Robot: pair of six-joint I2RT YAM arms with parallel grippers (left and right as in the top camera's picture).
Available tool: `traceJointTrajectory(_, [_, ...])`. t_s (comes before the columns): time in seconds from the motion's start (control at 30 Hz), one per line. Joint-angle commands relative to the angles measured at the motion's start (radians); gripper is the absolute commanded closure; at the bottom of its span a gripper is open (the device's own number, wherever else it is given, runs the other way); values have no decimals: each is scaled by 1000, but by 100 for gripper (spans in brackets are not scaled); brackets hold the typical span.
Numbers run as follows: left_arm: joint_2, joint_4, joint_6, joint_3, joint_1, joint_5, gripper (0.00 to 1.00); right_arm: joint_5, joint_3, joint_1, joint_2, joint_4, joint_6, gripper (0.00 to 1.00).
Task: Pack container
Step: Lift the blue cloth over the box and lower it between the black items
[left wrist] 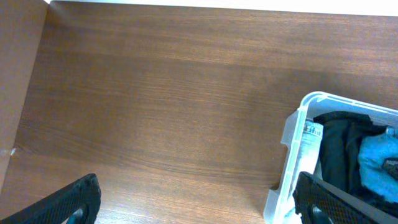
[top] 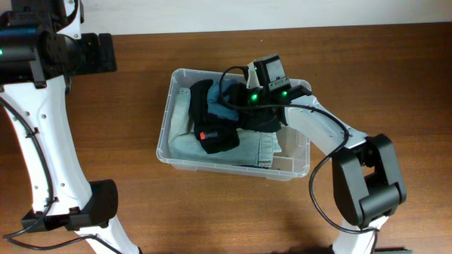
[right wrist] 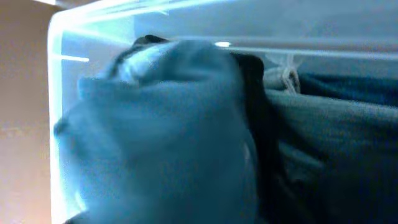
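The clear container stands mid-table, holding light denim, a black garment and a blue cloth. My right gripper reaches in over the far right rim, down among the clothes. In the right wrist view the blue cloth fills the frame against the container wall and hides the fingers. My left gripper hovers at the far left, apart from the bin. It stands open over bare wood, with the container rim by its right finger.
The brown wooden table stretches left of the container. The right arm's base stands at the front right, the left arm's base at the front left. A pale wall edge runs along the back.
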Motion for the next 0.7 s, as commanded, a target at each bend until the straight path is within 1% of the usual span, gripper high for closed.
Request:
traceJointTrajectory(0.0, [-11,0,-9,6,3,3,0,45,-19,5,-95,-32,-43,1])
traceJointTrajectory(0.1, [-11,0,-9,6,3,3,0,74,-19,5,-195,-50,-63,1])
traceJointTrajectory(0.23, [-11,0,-9,6,3,3,0,94,-19,5,-345,-82,-129,1])
traceJointTrajectory(0.33, [-11,0,-9,6,3,3,0,94,-19,5,-460,-127,-230,1])
traceJointTrajectory(0.43, [-11,0,-9,6,3,3,0,122,-19,5,-538,-171,-317,2])
traceJointTrajectory(0.6, [-11,0,-9,6,3,3,0,169,-19,5,-641,-256,-341,2])
traceJointTrajectory(0.67, [-11,0,-9,6,3,3,0,171,-19,5,-669,-323,-364,2])
